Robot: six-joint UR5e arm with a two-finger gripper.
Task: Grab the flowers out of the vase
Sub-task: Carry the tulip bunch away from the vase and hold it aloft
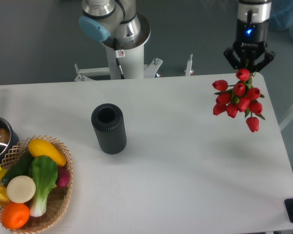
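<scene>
One bunch, one gripper, and they're together up at the far right corner of the table (185, 161): the flowers (238, 99) hang directly beneath the gripper (248, 65), the topmost bud tucked right up between the fingertips, the rest spilling down and a touch to the left below it. The fingers look drawn in narrow around the top of the bunch, and from this view that reads as a hold, though the exact contact point is small and partly masked by the red buds. The bunch's long axis runs roughly down from the fingers, with one bud drooping lowest on the right side. And the vase (109, 128)? Well apart, standing upright near the middle of the table, far to the left of the flowers, its round mouth showing dark and nothing sticking out of it. So the relation that matters is plain: the flowers are under the fingers, not over the vase, and by my judgement the pick is essentially made, with only a steady carry left.
</scene>
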